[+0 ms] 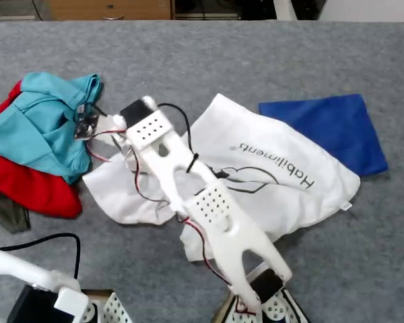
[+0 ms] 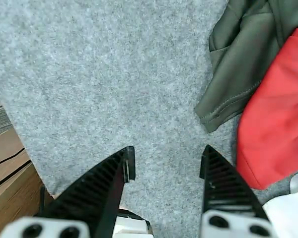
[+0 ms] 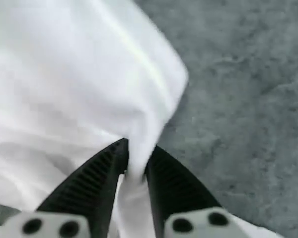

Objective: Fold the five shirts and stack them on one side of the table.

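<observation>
Grey felt covers the table (image 1: 188,54), and at its near edge the two arms stand side by side. The left arm (image 1: 27,269) sits low at the near left corner. The left gripper (image 2: 167,151) hangs over bare felt with its jaws partly open and nothing between them. Just beyond its fingertips lies the hem of an olive shirt (image 2: 243,54), and a red shirt (image 2: 278,114) lies beside that, partly over it. Neither touches the gripper.

The right arm (image 1: 215,208) reaches from the near middle of the table diagonally toward the far left, passing over a crumpled white shirt (image 1: 269,168) spread across the centre. The right gripper (image 3: 138,148) is pinched tight on a fold of that white shirt (image 3: 64,74). The cloth runs between the two black fingers (image 3: 102,173) and billows out past them. From above, this grip is at the shirt's left edge, right next to a teal shirt (image 1: 40,128).

The teal shirt lies heaped on the red one (image 1: 27,185) at the left side of the table. A corner of the olive shirt (image 1: 3,212) pokes out below them.

Farther off, toward the far right, a blue shirt (image 1: 330,128) lies folded flat, its near corner just at the edge of the white shirt.
</observation>
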Action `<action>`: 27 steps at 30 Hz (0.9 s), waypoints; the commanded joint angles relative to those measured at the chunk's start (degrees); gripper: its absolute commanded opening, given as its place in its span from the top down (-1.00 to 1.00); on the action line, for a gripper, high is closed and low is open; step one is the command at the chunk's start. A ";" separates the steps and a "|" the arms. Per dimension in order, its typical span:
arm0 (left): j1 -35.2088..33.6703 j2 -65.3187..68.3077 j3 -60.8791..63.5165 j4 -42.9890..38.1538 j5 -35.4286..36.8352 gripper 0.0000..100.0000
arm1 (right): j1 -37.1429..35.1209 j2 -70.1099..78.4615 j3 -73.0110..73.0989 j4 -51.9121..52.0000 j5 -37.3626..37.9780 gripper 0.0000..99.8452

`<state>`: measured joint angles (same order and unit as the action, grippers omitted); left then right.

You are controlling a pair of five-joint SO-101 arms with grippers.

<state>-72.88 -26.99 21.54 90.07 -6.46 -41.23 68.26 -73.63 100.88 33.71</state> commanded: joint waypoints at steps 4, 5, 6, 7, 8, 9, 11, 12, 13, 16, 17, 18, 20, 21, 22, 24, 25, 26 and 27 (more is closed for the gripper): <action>0.09 -0.22 -2.46 0.18 -0.35 0.55 | 9.36 -9.54 -8.04 1.58 -5.19 0.99; 0.09 -0.22 -2.46 0.18 -0.35 0.55 | 10.68 -12.09 -8.04 1.58 -5.89 0.99; 0.26 -0.22 -2.46 0.09 -0.35 0.55 | 12.00 -14.64 -8.22 1.49 -6.33 0.99; 0.97 -0.22 -2.46 0.09 -0.35 0.55 | 13.32 -17.27 -8.48 1.49 -6.59 0.99; 2.02 -0.22 -2.29 0.18 -0.35 0.55 | 14.73 -19.74 -8.57 1.32 -6.59 0.99; 3.16 -0.22 -1.76 0.18 -0.35 0.55 | 16.13 -22.20 -8.57 1.23 -6.59 0.99; 6.86 -0.22 -0.62 0.18 -0.35 0.55 | 18.86 -26.68 -8.57 0.79 -6.59 0.99; 9.14 -0.22 0.00 0.18 -0.35 0.55 | 20.44 -28.62 -8.57 0.18 -6.59 0.99; 11.60 -0.22 0.70 0.18 -0.35 0.55 | 22.02 -30.20 -8.57 -0.44 -6.59 0.99; 21.19 -0.22 1.85 0.18 -0.09 0.55 | 26.86 -34.07 -8.57 -2.20 -6.24 0.99; 24.97 -0.22 1.93 0.18 -0.09 0.55 | 28.35 -35.03 -8.57 -2.37 -6.15 0.99; 29.01 -0.22 1.85 0.18 -0.09 0.55 | 29.49 -35.82 -8.57 -2.37 -6.15 0.99; 37.63 -0.22 1.41 0.18 0.00 0.55 | 31.60 -37.05 -8.57 -2.02 -6.15 0.99; 42.46 -0.22 1.41 -0.09 0.00 0.55 | 32.57 -37.49 -8.57 -2.02 -6.15 0.99; 47.38 -0.22 1.41 -0.35 0.00 0.55 | 33.54 -37.76 -8.57 -2.02 -6.15 0.99; 57.14 0.40 1.67 -1.23 0.00 0.55 | 35.38 -37.76 -8.22 -2.20 -6.15 0.99; 61.54 0.48 2.11 -2.99 0.09 0.55 | 36.26 -37.58 -7.96 -2.29 -6.15 0.99; 65.41 0.48 3.08 -5.19 0.70 0.55 | 37.23 -37.14 -7.87 -2.37 -6.24 0.99; 68.92 0.48 4.04 -8.09 2.20 0.55 | 38.20 -36.35 -7.60 -2.46 -6.33 0.99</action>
<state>-16.09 -26.37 24.35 87.34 -6.46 -6.24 35.30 -79.16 99.91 27.74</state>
